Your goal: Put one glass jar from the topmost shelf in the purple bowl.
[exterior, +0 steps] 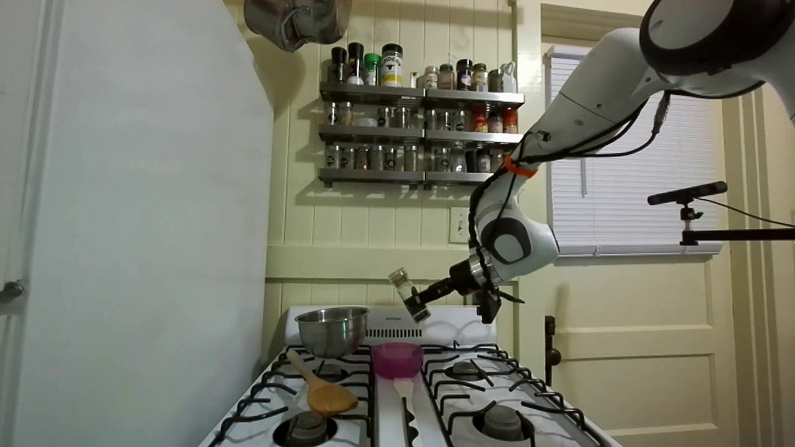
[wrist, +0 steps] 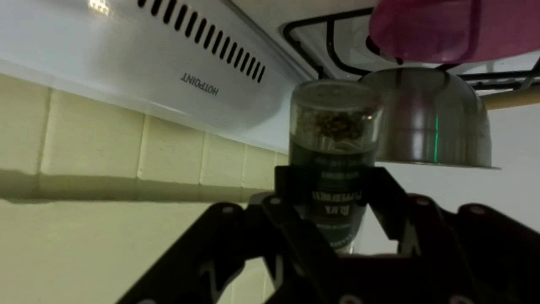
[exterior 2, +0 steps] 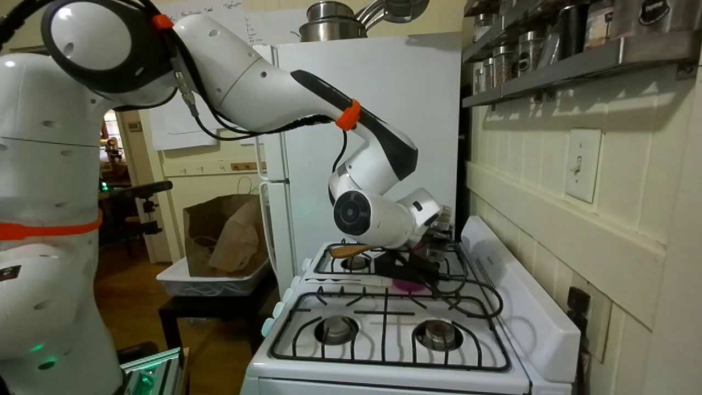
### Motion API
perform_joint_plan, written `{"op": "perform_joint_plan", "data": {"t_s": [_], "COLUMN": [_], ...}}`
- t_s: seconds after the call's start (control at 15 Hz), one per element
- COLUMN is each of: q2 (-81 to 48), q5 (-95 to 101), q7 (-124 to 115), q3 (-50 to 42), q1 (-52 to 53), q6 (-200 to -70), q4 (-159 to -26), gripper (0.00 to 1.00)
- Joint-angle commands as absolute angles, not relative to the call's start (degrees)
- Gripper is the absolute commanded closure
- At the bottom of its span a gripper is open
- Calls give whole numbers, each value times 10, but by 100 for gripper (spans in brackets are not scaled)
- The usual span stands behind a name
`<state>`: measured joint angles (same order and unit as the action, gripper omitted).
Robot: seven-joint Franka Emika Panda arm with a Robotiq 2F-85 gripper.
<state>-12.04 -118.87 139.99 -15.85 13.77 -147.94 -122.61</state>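
Pepper jar (wrist: pixel 333 166), by what its label seems to say, hangs in the air above the gas stove (exterior 2: pixel 384 385), leaning over and not straight up. The gripper (wrist: pixel 330 174) has one finger on each side of the glass, squeezed snug on the dark label. Lower down is the purple bowl (exterior: pixel 397 363), near the jar but not touching it. I can't tell if the jar is right above the bowl; in an exterior view it looks a little to the right. My guess is that it has to move over, go down, and be let go. If the fingers let go too soon, the glass could miss the bowl, hit the hard stove and break. If it goes down with this lean, its low end could knock the rim, and the bowl could slide or tip. Smooth glass might also slip if the squeeze is weak. The steel mixing bowl stands just beside the purple bowl, so a swing too far that way could bump it. The white-headed tool (exterior: pixel 404 388) lies just in front of the bowl, too close to say if they touch, and the wooden spoon (exterior: pixel 326 397) rests near the mixing bowl. High on the wall (exterior: pixel 360 223), the topmost shelf (exterior: pixel 372 93) holds more jars (exterior: pixel 446 79).
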Motion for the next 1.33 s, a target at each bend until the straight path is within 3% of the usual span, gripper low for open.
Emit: {"op": "perform_joint_plan", "data": {"t_s": [0.0,0.13,0.2,1.27], "q2": [-123,-129,-130,-240], "q5": [-1185,-1185,-1185,-1197], "q7": [1401,1401,1401,1557], "q3": [-107,-100,-99,-85], "q1": [85,74,72,-6], "q6": [-1486,-1485,-1485,-1249], "q4": [-1226,-1227,-1227,-1195], "gripper": [50,50,75,75]}}
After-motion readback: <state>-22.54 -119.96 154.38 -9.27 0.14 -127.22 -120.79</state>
